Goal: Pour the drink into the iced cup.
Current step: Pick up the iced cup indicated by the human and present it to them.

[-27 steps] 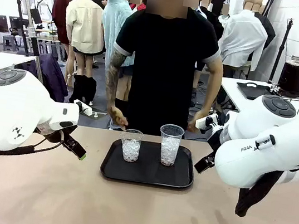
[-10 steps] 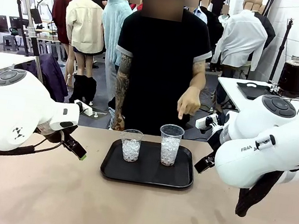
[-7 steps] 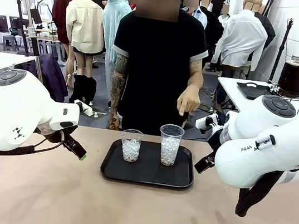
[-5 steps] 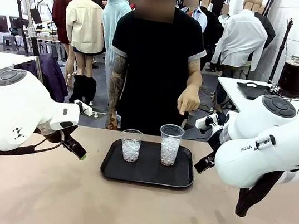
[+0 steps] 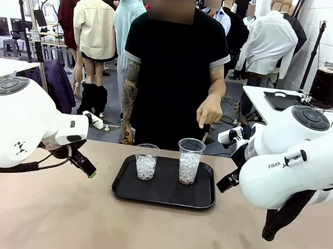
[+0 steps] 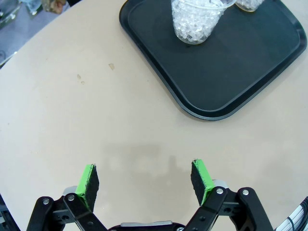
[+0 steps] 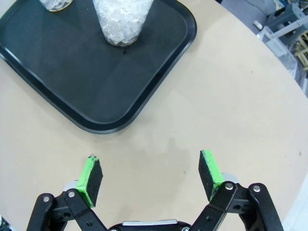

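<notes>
Two clear cups of ice stand on a black tray (image 5: 162, 194): a short cup (image 5: 145, 161) on the left and a taller iced cup (image 5: 189, 161) on the right. The drink (image 5: 329, 85) fills a glass jar, nearly black, on a side table at the far right. My left gripper (image 5: 86, 168) hangs open left of the tray, nothing between its green pads (image 6: 89, 180). My right gripper (image 5: 227, 182) hangs open right of the tray, also empty. The left wrist view has the short cup (image 6: 197, 19) ahead. The right wrist view has the tall cup (image 7: 122, 19) ahead.
A person in a black shirt stands at the far edge, one hand (image 5: 208, 113) held above and behind the tall cup, finger pointing down. Bare tan tabletop (image 5: 137, 233) lies between me and the tray. A second black tray (image 5: 281, 101) sits on the side table.
The person's hands left the table edge; one hand rose and now points down over the tall cup. Neither arm has moved.
</notes>
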Available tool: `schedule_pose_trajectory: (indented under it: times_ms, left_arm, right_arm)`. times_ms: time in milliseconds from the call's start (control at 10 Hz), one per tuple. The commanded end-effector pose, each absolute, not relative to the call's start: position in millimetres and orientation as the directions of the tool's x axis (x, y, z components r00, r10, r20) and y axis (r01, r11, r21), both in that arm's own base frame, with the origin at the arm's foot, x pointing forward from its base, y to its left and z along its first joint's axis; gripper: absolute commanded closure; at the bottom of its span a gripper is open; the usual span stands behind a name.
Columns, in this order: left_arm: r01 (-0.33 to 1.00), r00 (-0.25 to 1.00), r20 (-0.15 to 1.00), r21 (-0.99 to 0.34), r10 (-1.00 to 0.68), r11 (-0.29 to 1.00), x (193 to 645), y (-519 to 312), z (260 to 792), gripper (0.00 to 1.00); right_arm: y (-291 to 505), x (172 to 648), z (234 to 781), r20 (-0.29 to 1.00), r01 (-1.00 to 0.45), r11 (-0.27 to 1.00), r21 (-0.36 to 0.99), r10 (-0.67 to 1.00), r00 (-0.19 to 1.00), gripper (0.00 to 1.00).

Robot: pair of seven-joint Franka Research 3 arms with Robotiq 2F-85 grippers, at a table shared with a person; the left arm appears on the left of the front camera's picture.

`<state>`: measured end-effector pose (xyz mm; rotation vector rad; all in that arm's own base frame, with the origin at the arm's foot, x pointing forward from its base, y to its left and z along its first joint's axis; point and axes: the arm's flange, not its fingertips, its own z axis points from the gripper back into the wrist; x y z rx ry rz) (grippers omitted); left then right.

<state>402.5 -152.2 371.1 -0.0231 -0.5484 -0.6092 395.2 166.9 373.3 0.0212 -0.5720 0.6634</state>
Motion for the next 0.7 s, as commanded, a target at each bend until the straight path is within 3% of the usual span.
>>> schedule_pose_trajectory:
  times_ms: [0,300,600]
  left_arm:
    - [0.547,0.684,0.496,0.137,-0.535,0.826,402.9,-150.9,371.3,0.00]
    - [0.547,0.684,0.496,0.137,-0.535,0.826,402.9,-150.9,371.3,0.00]
    - [0.547,0.684,0.496,0.137,-0.535,0.826,402.9,-150.9,371.3,0.00]
  right_arm:
    - [167.0,395.1,373.3,0.508,-0.587,0.794,-0.158,0.575,0.641,0.00]
    - [166.9,395.2,373.3,0.508,-0.587,0.793,-0.159,0.576,0.640,0.00]
    - [132.8,429.6,401.9,0.371,-0.727,0.660,-0.190,0.734,0.570,0.00]
